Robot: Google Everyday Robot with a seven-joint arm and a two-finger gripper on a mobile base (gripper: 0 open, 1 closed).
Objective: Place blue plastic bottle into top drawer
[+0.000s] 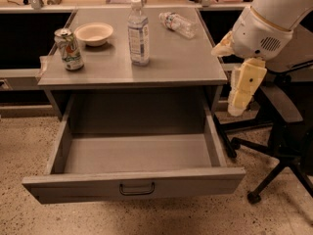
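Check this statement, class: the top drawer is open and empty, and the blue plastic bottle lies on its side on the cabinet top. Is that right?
No. The camera view shows the blue plastic bottle standing upright on the cabinet top; the top drawer is open and empty. The gripper hangs beside the cabinet's right side.

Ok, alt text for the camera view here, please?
A blue plastic bottle stands upright on a grey tabletop above the open, empty top drawer. The gripper hangs beside the table's right edge, apart from the bottle. Soda can, bowl and a smaller lying bottle share the top.
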